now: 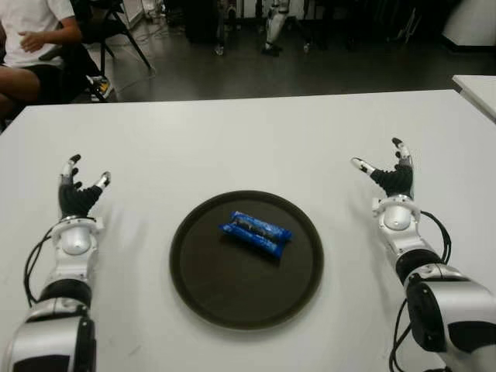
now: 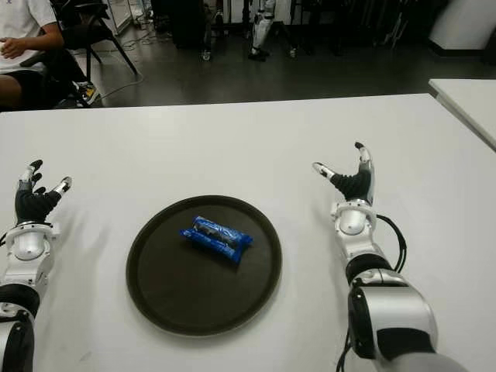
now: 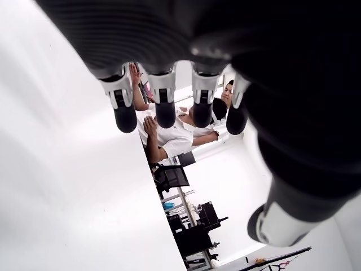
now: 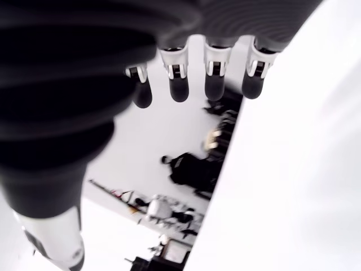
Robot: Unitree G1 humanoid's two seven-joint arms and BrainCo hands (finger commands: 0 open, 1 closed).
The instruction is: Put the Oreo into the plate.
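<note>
The Oreo [image 1: 256, 233] lay in the plate [image 1: 203, 294]; left hand [image 1: 77, 194] and right hand [image 1: 391, 177] flanked it, fingers spread, empty.

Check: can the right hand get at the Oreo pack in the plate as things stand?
Probably yes. The right hand is open, holds nothing and shows right of the plate; only bare table lies between. The Oreo pack lies uncovered mid-plate. The left hand is well clear.
</note>
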